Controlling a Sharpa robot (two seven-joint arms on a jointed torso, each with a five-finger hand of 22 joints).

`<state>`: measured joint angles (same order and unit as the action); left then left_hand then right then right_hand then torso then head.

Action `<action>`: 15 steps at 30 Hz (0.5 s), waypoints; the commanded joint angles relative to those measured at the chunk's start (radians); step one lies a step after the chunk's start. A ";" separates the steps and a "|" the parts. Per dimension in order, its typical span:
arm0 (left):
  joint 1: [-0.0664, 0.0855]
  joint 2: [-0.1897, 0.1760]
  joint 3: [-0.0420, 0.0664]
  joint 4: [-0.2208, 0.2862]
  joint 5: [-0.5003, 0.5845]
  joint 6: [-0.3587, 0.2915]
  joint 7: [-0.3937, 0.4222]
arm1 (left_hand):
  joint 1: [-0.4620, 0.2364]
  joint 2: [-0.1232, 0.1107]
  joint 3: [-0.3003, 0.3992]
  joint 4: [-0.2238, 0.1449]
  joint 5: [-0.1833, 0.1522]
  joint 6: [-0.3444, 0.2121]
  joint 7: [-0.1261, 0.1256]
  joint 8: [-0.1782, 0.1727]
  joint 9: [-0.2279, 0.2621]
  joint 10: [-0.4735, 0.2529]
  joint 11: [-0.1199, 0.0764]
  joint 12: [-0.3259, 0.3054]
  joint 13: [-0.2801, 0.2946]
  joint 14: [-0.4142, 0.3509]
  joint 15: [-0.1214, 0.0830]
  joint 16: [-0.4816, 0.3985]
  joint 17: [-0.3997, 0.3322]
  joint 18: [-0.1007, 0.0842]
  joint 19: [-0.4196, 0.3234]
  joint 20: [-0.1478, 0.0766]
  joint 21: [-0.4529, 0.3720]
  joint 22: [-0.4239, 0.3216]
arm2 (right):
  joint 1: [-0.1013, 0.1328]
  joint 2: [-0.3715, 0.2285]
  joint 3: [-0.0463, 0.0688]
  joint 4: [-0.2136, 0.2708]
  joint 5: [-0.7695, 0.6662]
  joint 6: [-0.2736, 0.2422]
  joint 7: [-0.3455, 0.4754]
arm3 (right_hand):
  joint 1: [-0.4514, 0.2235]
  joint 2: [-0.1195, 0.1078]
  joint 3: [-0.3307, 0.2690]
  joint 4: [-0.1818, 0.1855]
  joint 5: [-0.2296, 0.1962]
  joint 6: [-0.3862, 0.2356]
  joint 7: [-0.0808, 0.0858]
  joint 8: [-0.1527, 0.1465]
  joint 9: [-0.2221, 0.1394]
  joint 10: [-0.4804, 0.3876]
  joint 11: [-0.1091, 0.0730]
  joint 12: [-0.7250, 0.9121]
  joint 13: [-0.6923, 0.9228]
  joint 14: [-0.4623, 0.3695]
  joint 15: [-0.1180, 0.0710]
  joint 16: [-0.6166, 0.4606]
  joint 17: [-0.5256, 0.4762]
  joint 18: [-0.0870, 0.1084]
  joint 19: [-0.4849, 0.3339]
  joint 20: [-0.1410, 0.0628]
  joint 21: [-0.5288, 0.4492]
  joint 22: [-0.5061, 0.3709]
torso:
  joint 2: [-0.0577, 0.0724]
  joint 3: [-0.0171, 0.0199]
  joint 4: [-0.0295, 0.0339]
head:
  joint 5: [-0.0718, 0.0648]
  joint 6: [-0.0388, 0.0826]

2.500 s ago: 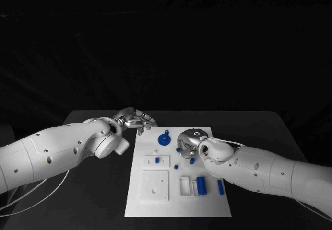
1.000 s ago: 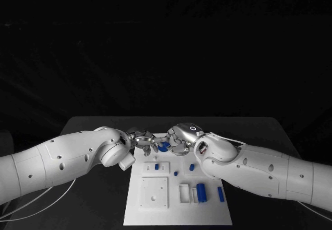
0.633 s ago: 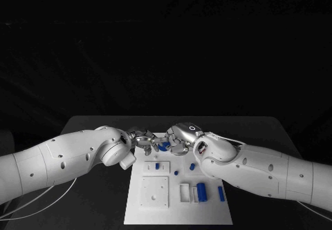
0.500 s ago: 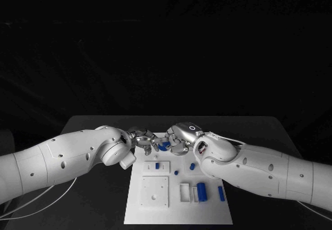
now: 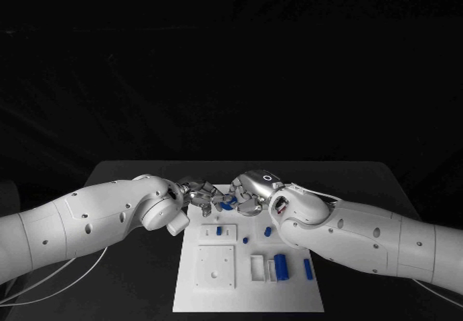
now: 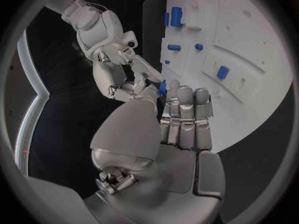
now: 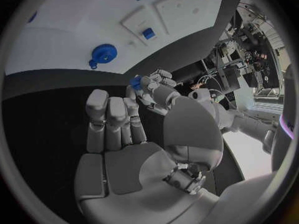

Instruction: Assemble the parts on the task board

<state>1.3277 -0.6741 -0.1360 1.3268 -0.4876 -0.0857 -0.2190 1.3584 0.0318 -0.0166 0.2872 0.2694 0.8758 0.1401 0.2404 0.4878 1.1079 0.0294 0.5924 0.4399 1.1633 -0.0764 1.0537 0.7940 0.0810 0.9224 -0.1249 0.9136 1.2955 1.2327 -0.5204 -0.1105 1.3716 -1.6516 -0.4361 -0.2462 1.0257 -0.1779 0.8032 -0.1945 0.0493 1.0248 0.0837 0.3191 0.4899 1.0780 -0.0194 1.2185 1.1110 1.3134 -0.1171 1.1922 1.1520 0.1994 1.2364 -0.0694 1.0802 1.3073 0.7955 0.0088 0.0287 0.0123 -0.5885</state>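
Observation:
Above the far end of the white task board (image 5: 247, 294) my left hand (image 5: 198, 192) and right hand (image 5: 249, 194) meet fingertip to fingertip. A small blue part (image 5: 227, 204) sits between them, pinched from both sides. In the left wrist view the blue part (image 6: 162, 88) lies at my left thumb's tip, with the right hand (image 6: 121, 74) touching it. In the right wrist view the blue part (image 7: 136, 82) sits between my right hand (image 7: 137, 149) and the left hand (image 7: 156, 87). A blue gear (image 7: 102, 53) lies on the board (image 7: 69, 25).
Several small blue parts lie on the board, among them a short one (image 5: 219, 231) in a white block and a thick cylinder (image 5: 281, 266). A white square plate (image 5: 216, 265) and a white frame (image 5: 259, 267) stand nearer me. Black table (image 5: 126, 194) surrounds the board.
Since 2.5 s ago the hands, then apart, have come together over the board's far end with a blue part between them. Over the last second they have barely moved.

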 commanded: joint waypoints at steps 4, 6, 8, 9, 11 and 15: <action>0.001 0.003 0.000 -0.002 0.028 0.020 0.020 | 0.023 0.004 -0.016 0.001 0.014 0.013 -0.003 0.007 -0.002 0.008 -0.002 -0.004 0.002 0.000 -0.006 -0.005 0.003 0.013 -0.001 -0.050 -0.004 0.003 | 0.000 0.001 0.000 0.001 -0.001 0.001 0.003 | 0.000 -0.011 0.006 0.002 0.002 0.012 0.008 0.003 0.001 0.005 0.001 -0.005 -0.002 0.000 -0.007 -0.005 0.000 0.062 0.000 -0.005 0.001 0.011 | 0.000 0.0002 0.0009 | 0.000 -0.001; 0.001 0.004 0.000 -0.002 0.029 0.021 0.020 | 0.023 0.004 -0.017 0.002 0.014 0.013 -0.003 0.007 -0.003 0.009 -0.002 -0.004 0.002 0.000 -0.006 -0.005 0.003 0.013 -0.001 -0.050 -0.005 0.003 | 0.000 0.002 0.000 0.001 0.000 -0.001 0.004 | 0.000 -0.011 0.006 0.003 0.002 0.012 0.008 0.003 0.001 0.005 0.001 -0.005 -0.002 0.000 -0.007 -0.006 0.000 0.062 0.000 -0.005 0.001 0.011 | 0.000 0.0000 0.0011 | 0.000 -0.001; 0.001 0.005 0.000 -0.002 0.031 0.021 0.020 | 0.024 0.006 -0.019 0.002 0.014 0.014 -0.003 0.007 -0.003 0.009 -0.003 -0.005 0.002 0.000 -0.006 -0.005 0.004 0.013 -0.001 -0.050 -0.005 0.003 | 0.000 0.002 0.000 0.002 0.000 0.000 0.005 | 0.001 -0.011 0.007 0.003 0.002 0.012 0.008 0.003 0.001 0.005 0.001 -0.005 -0.002 0.000 -0.007 -0.006 0.000 0.062 0.000 -0.005 0.001 0.011 | 0.000 0.0001 0.0007 | 0.000 -0.001; 0.001 0.005 0.000 -0.003 0.031 0.023 0.019 | 0.025 0.007 -0.019 0.002 0.015 0.014 -0.003 0.008 -0.003 0.009 -0.003 -0.005 0.002 0.001 -0.006 -0.005 0.004 0.013 -0.001 -0.050 -0.005 0.003 | 0.000 0.002 0.000 0.002 0.000 0.000 0.005 | 0.001 -0.011 0.007 0.003 0.002 0.012 0.008 0.003 0.001 0.005 0.001 -0.005 -0.002 0.000 -0.007 -0.006 0.000 0.062 0.000 -0.005 0.001 0.011 | 0.000 0.0002 0.0004 | 0.001 -0.001; 0.001 0.006 0.000 -0.003 0.032 0.026 0.019 | 0.026 0.009 -0.021 0.002 0.015 0.015 -0.003 0.008 -0.003 0.009 -0.003 -0.006 0.001 0.001 -0.006 -0.005 0.004 0.012 0.000 -0.051 -0.005 0.004 | 0.000 0.003 0.000 0.002 0.000 0.000 0.005 | 0.001 -0.011 0.007 0.003 0.002 0.012 0.008 0.003 0.001 0.005 0.001 -0.005 -0.002 0.000 -0.007 -0.006 0.000 0.062 0.000 -0.005 0.001 0.011 | 0.000 0.0001 0.0000 | 0.001 -0.001; 0.001 0.007 0.000 -0.004 0.034 0.030 0.020 | 0.029 0.012 -0.023 0.002 0.016 0.016 -0.004 0.008 -0.003 0.010 -0.003 -0.007 0.001 0.002 -0.007 -0.005 0.005 0.012 0.000 -0.051 -0.005 0.004 | 0.000 0.004 0.000 0.002 0.001 0.000 0.005 | 0.001 -0.012 0.007 0.003 0.002 0.012 0.009 0.003 0.001 0.005 0.001 -0.005 -0.001 0.000 -0.007 -0.006 0.000 0.062 0.000 -0.005 0.001 0.011 | 0.000 0.0003 0.0002 | 0.001 -0.002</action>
<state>1.3275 -0.6692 -0.1368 1.3219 -0.4675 -0.0761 -0.2136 1.3797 0.0428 -0.0329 0.2902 0.2797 0.8858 0.1367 0.2439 0.4854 1.1110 0.0263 0.5881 0.4397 1.1653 -0.0745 1.0537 0.7975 0.0817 0.9225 -0.1247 0.9137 1.2982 1.2326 -0.5178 -0.1105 1.3725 -1.6485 -0.4362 -0.2455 1.0257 -0.1779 0.8060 -0.1917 0.0493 1.0248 0.0838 0.3181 0.4904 1.0781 -0.0193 1.2184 1.1110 1.3146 -0.1158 1.1922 1.1520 0.1994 1.2379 -0.0676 1.0802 1.3073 0.7954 0.0089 0.0291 0.0130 -0.5895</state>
